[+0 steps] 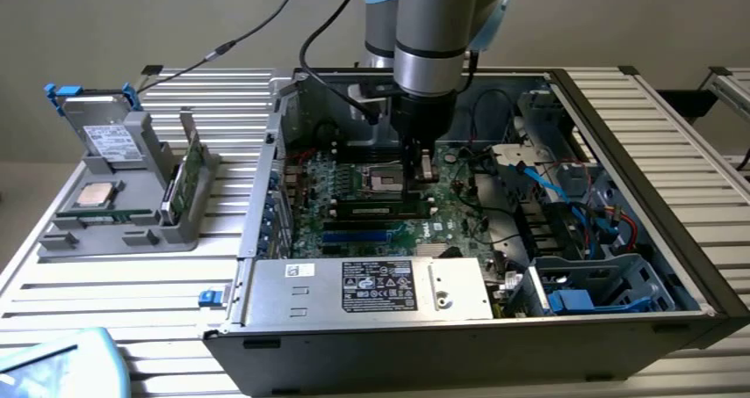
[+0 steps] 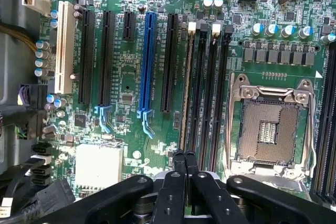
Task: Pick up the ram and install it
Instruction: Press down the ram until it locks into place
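Gripper [image 2: 184, 163] is shown with its fingers pressed together and nothing pinched between them. The tips are set on the top edge of the ram [image 2: 186, 87], near one end. Ram is found standing edge-up in a slot inside the case [image 1: 656, 143], in the slot of its bank furthest from the socket [image 2: 268, 129]. Three bare slots are counted between the two. Full latching cannot be confirmed. Ram is judged light, stiff and thin, but fragile: easily cracked if bent, with chips and contacts best left untouched. Hold is best taken on bare board at the short ends or along the top edge. Any push is best kept straight down along the slot, since a tilted stick would likely bind. Counts: one gripper, one ram in the slot, one socket. In the holder [image 1: 70, 240] at the exterior view's left: one drive [image 1: 105, 139], one processor [image 1: 97, 194], and one green stick [image 1: 178, 185] stood on edge. The stick is possibly a second module, though this cannot be confirmed.
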Action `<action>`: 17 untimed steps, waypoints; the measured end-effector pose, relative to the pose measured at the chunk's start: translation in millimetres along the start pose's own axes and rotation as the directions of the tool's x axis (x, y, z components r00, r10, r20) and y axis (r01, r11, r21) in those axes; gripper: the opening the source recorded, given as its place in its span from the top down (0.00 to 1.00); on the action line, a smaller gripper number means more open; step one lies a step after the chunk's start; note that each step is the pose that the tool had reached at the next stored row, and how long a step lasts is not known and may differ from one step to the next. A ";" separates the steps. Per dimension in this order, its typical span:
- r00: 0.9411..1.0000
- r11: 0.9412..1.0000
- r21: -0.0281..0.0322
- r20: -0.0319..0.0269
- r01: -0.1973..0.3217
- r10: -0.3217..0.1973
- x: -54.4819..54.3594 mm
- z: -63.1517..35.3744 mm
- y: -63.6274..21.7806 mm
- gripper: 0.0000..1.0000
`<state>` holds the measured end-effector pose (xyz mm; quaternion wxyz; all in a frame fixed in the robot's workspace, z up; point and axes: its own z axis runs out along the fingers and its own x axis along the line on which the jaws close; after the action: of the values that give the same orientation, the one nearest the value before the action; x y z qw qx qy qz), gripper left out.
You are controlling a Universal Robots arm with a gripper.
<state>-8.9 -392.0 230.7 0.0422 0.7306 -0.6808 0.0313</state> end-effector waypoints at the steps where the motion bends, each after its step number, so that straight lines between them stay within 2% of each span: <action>1: 1.000 1.000 0.000 0.000 0.000 0.000 -0.1 0.7 0.0 0.90; 17: 1.000 1.000 0.000 0.000 -0.003 0.003 -0.6 5.9 -0.2 0.90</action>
<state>-8.8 -392.1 224.7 0.0424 0.7294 -0.6820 0.0313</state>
